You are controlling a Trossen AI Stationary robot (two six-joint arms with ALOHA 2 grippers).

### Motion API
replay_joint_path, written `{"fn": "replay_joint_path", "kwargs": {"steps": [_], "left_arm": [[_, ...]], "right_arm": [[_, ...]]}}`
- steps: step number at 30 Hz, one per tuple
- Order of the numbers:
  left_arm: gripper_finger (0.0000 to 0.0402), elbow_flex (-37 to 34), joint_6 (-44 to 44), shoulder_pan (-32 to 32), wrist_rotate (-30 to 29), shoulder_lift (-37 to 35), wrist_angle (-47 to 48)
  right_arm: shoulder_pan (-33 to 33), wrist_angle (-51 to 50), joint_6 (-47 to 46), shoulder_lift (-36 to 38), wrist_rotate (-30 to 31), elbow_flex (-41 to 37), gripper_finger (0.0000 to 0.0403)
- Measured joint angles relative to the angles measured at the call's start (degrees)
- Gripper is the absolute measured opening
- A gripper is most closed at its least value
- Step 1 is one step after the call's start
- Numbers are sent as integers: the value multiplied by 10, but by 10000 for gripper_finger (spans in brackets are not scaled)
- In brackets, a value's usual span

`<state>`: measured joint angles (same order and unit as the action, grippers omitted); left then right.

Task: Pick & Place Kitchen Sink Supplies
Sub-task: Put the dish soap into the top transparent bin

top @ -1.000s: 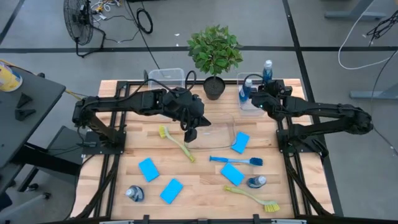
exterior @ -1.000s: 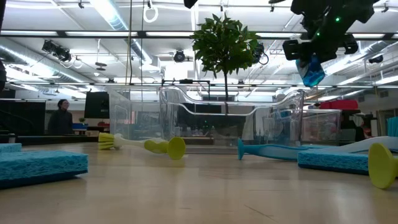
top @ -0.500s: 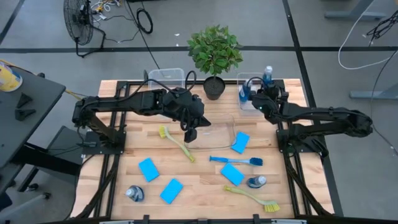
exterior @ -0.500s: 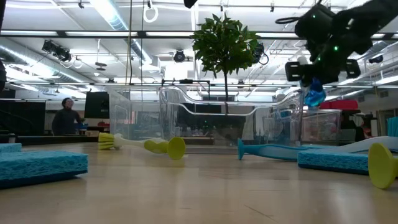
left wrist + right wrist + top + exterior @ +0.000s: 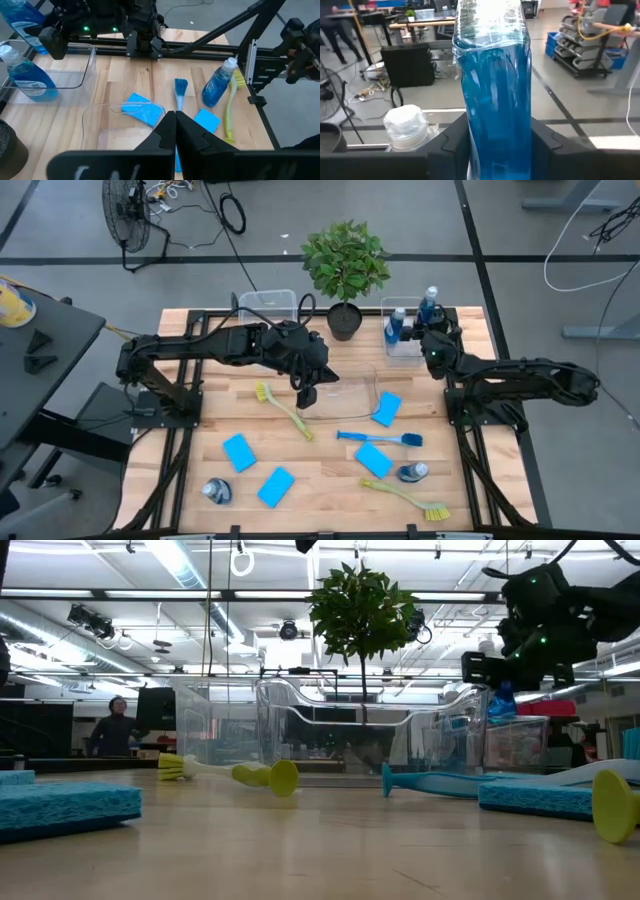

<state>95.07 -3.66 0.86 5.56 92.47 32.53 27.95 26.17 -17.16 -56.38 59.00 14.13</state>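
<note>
Right hand (image 5: 431,340) is clamped on a blue-liquid bottle (image 5: 493,95), upper right of the high frame, over the small clear bin (image 5: 403,352) that already holds another bottle (image 5: 396,326). Lower it straight down, keep it upright, and clear that bottle's white cap (image 5: 406,121) before you release. Don't open until the base sits on the bin floor. Left hand (image 5: 305,392) waits mid-desk, fingers together, holding nothing.

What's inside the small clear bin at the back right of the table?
The small clear bin holds one upright blue-liquid bottle. The right claw is shut on a second bottle at the bin's edge; whether its base is inside is hidden by the claw.
</note>
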Motion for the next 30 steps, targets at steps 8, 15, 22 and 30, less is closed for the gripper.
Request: {"fn": "replay_joint_path", "kwargs": {"steps": [8,15,22,30], "left_arm": [[7,0,-2,0,-6,0,0],[3,0,-2,0,-6,0,0],[9,0,-2,0,-6,0,0],[5,0,-2,0,-6,0,0]], "right_arm": [[65,15,32,-3,-73,0,137],[100,70,39,-35,-120,0,137],[104,81,42,-64,-141,0,137],[104,94,42,-104,-161,0,137]]}}
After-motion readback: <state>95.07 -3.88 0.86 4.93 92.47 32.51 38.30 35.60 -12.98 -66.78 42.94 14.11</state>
